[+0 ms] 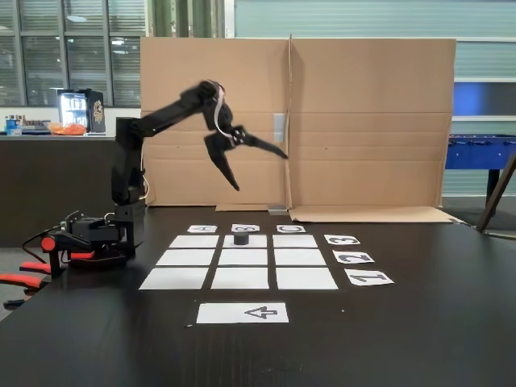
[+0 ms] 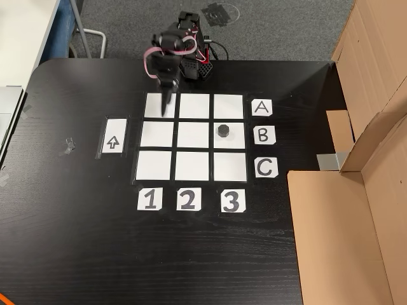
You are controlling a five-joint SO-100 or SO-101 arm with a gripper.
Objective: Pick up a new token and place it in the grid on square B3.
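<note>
One low table-level camera faces the cardboard; another looks straight down; both share the grid [image 1: 239, 258] [image 2: 191, 136].

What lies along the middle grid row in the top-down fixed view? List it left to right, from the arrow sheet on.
Arrow sheet → bare square → bare square → square B3 with the token on it → B card.

Black arm [image 1: 161, 117] raised and bent forward, fingers [image 1: 223, 165] spread wide apart, holding nothing
</note>
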